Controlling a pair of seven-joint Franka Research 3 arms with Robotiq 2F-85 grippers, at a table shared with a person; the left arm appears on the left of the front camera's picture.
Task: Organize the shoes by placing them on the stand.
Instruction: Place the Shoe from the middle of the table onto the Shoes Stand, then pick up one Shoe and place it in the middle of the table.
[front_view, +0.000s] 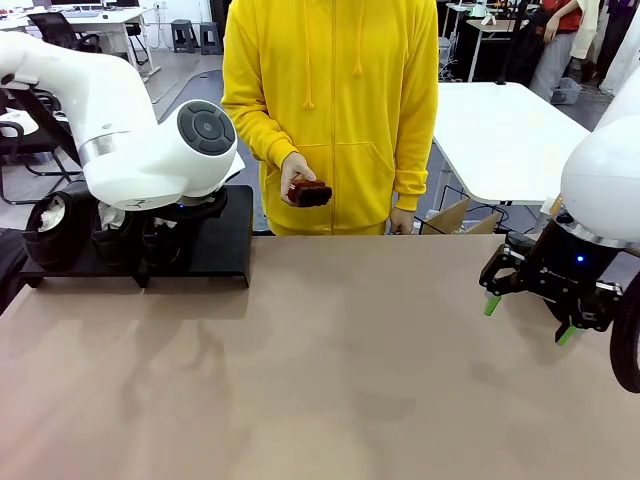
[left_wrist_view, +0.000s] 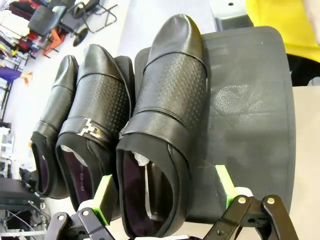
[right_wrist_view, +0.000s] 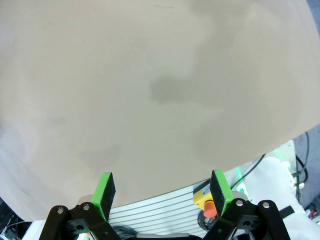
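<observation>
Eyes on my left tool (left_wrist_view: 165, 195): jaws spread wide, green pads (left_wrist_view: 105, 192) on either side of the heel of the perforated shoe (left_wrist_view: 170, 100), which sits flat on the black stand (left_wrist_view: 250, 100). Just beside it are the buckled shoe (left_wrist_view: 100, 110) and a third shoe (left_wrist_view: 57, 110), all in a row (white paper peeks out of the nearest one). My right tool (front_view: 525, 318) hangs spread over the bare desk (front_view: 320, 380). Across from me, a person's hand (front_view: 297, 172) holds a small brown brush (front_view: 312, 193).
</observation>
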